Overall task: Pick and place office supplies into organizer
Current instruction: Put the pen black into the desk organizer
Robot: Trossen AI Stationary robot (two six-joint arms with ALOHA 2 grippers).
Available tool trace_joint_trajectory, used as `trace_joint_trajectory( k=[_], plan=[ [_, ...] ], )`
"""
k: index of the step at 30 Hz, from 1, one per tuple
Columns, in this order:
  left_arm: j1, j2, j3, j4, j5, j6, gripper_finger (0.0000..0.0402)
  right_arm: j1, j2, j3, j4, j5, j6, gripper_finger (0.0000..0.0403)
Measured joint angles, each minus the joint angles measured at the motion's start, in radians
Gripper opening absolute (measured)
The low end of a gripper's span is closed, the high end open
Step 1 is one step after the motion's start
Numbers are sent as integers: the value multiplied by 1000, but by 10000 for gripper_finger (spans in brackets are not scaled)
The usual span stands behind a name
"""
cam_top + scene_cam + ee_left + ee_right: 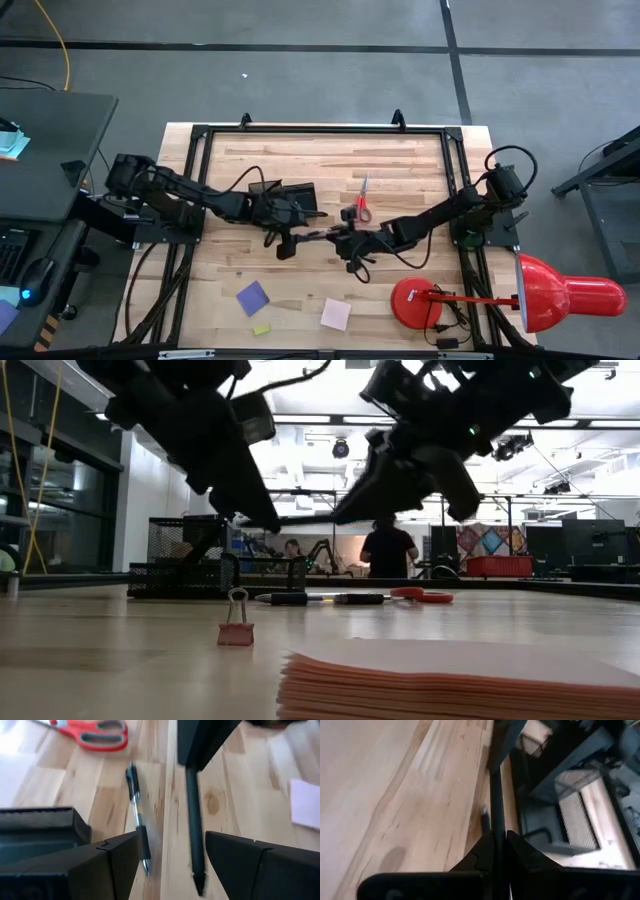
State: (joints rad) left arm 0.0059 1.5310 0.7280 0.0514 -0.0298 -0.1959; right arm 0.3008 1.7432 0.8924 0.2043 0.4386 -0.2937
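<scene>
Low view, nearest first:
- Pink note pad (450, 680): square stack at the table's front edge, lying flat.
- Small pink binder clip (236, 624): stands on the wood behind the pad, wire handles up.
- Loose pen (136, 815): dark, with a clear lower barrel, flat on the table just beside the organizer's corner.
- Red-handled scissors (362, 203): flat on the table beyond the loose pen, blades pointing to the far edge.

Grippers meet over the table's middle:
- Right gripper (499, 837): fingers pinched tight on a thin held pen (496, 795), matt black and slim. It sticks straight out ahead of the fingers, clear of the table.
- Left gripper (172, 850): fingers roughly half spread. The held pen's tip sits in the gap between them. I cannot tell whether either finger touches it.

Other items:
- Organizer (285, 195): black mesh, rectangular, at least two compartments. It sits on the far side of the left gripper, near the table's middle. I cannot make out anything inside it.
- Blue-purple note pad (252, 297) and small yellow eraser (261, 329): near the front edge, left of the pink pad, apart from each other.
- Red lamp (415, 300): round base at front right.

Beyond the table: a person (388, 550) in dark clothing stands in the room.
</scene>
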Motion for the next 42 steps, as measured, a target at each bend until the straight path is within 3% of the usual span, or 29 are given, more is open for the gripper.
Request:
trace_joint_trajectory(
  k=[11,15,22,25,29,34,42],
  plan=[
    [-1,12,0,2,48,0,196,0,0,70,-100,4,4,10],
    [-1,12,0,2,47,0,148,-2,0,70,-120,4,24,10],
    [0,12,0,9,45,0,24,-2,0,70,-129,30,26,10],
    [0,12,0,10,45,-3,25,-2,0,70,-129,32,24,10],
    [0,12,0,6,28,-3,54,-2,0,70,-127,50,23,10],
    [0,12,0,0,7,2,20,-2,0,70,-126,66,19,10],
    [-25,12,0,3,-30,6,22,-2,0,70,-127,63,24,17]
  ],
)
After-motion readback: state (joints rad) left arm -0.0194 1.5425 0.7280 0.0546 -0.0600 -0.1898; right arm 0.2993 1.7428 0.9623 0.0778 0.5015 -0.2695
